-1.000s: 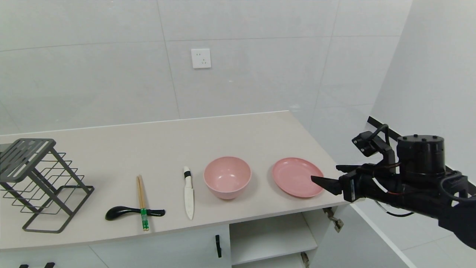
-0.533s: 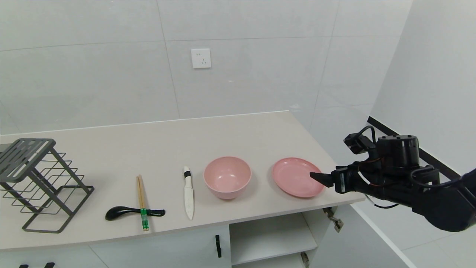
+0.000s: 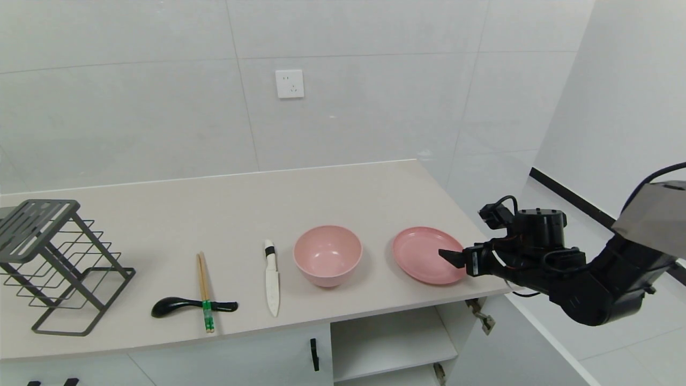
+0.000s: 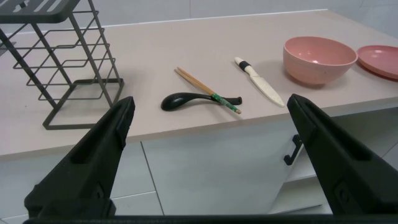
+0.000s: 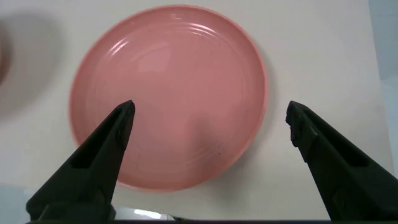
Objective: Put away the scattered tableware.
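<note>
Hovering over the round, glossy pink plate [image 5: 168,93], right gripper [image 5: 209,107] stands spread wide; right wrist view adds faint concentric rings; left gripper [image 4: 209,99] likewise wide.

My black two-finger right gripper [image 3: 448,255] sat tilted downward at the tip of my black right arm [image 3: 589,289], which came in from the right with the wrist straight and the fingers spread wide. My black left gripper [image 4: 210,102] pointed forward, tilted slightly down, fingers [image 4: 93,162] likewise spread wide.
</note>
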